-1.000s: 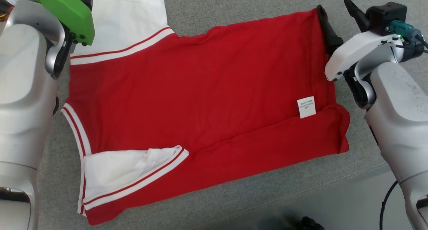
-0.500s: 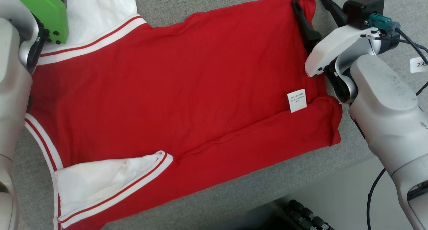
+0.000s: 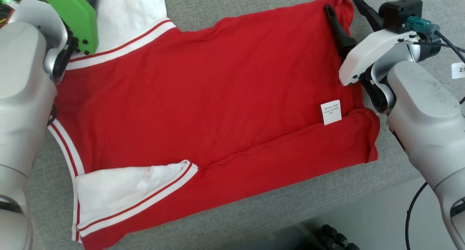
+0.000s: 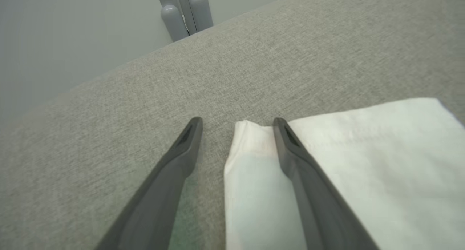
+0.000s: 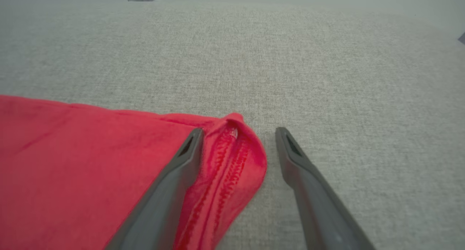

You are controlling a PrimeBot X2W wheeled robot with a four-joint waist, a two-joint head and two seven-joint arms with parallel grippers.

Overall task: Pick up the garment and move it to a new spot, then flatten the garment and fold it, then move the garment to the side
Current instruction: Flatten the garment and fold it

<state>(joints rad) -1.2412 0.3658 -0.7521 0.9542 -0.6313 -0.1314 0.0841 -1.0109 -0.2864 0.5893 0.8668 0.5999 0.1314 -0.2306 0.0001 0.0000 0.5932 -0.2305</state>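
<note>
The head view takes in one red garment (image 3: 218,97) spread on the grey fabric surface (image 3: 254,3), with two white sleeves at its left and one white label (image 3: 331,112) near its right edge. The wrist views add the fingertips: the left gripper (image 4: 236,123) stands open astride the far sleeve's corner (image 4: 247,133). The right gripper (image 5: 238,130) is likewise open, astride the far right hem corner (image 5: 232,152).

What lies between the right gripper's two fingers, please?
The red shirt's hem corner lies on the grey upholstery inside the open right gripper, as the right wrist view shows.
</note>
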